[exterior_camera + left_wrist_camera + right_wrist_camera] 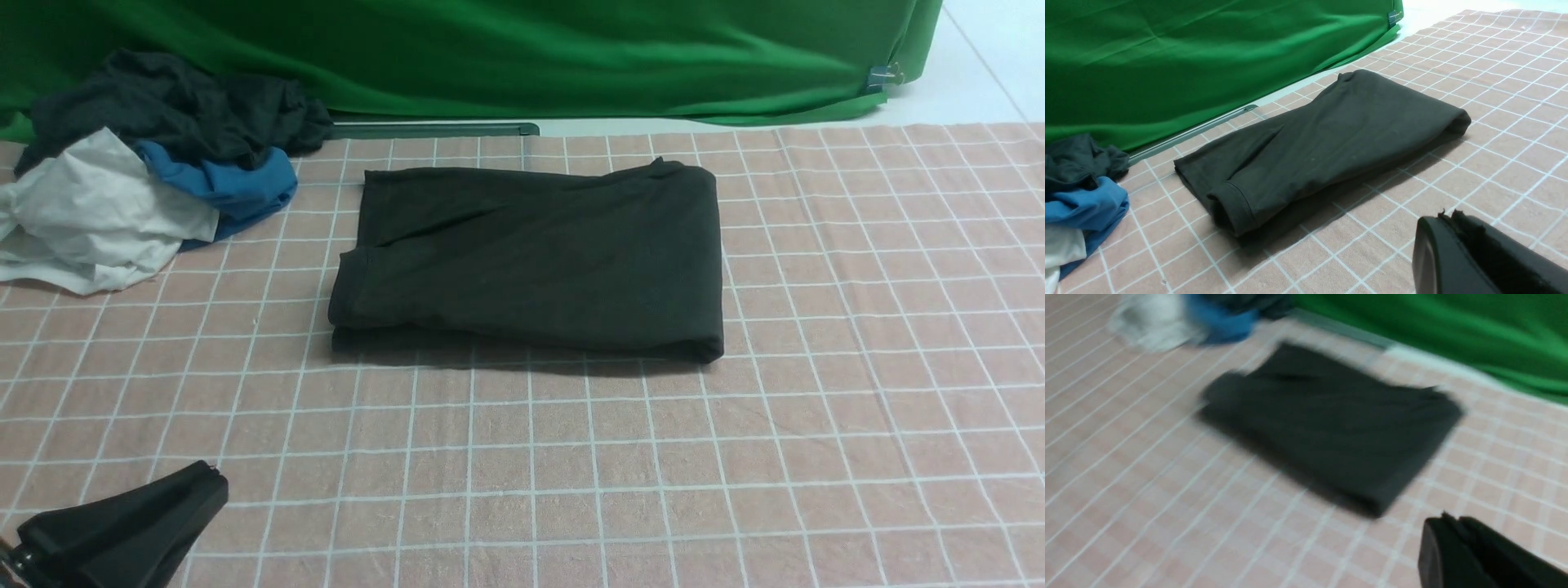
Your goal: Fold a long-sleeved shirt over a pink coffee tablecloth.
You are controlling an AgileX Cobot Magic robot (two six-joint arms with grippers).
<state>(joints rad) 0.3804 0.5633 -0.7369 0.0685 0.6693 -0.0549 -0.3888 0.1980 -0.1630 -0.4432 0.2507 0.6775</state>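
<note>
Covering the table, pink coffee tablecloth [816,408] meets green backdrop [490,49].

A bright green fabric backdrop [490,57] hung in soft folds across the far side of the scene, from ten o'clock to one o'clock, its lower edge draping onto the surface. A small metal clip [886,77] pinched its hem at about one o'clock. Beyond it, at the far right, a pale white floor [992,49] showed. Light was even and diffuse, with soft shadows.
</note>
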